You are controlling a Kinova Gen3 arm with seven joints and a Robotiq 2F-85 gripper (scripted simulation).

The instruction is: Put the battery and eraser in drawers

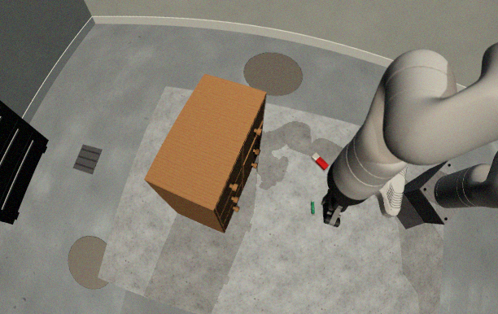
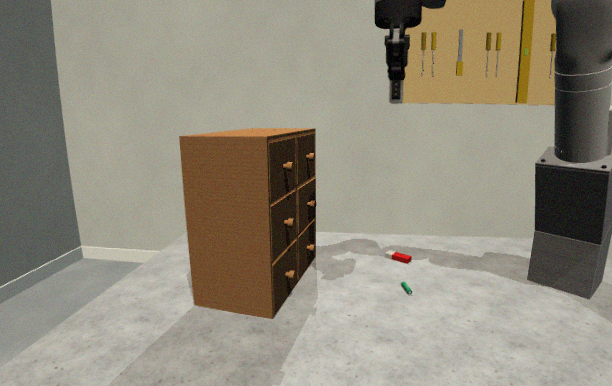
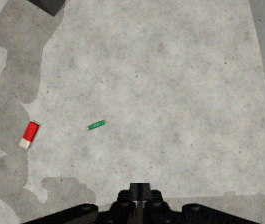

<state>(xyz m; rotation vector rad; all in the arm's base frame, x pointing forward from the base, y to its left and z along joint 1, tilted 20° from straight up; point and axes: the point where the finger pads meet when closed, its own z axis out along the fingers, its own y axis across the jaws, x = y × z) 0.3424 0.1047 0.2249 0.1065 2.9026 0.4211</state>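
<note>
The small wooden chest stands on the table with three rows of two drawers, and all look pushed in. A red and white eraser lies flat to the right of the chest's front. My gripper is shut and empty. It hangs high above the table, pointing down, beyond the eraser as seen from the chest. I see no nine-volt battery in any view.
A small green stick lies near the eraser, almost under the gripper. A white shoe-like thing seen by the arm's base block is part of the arm. A tool board hangs on the back wall.
</note>
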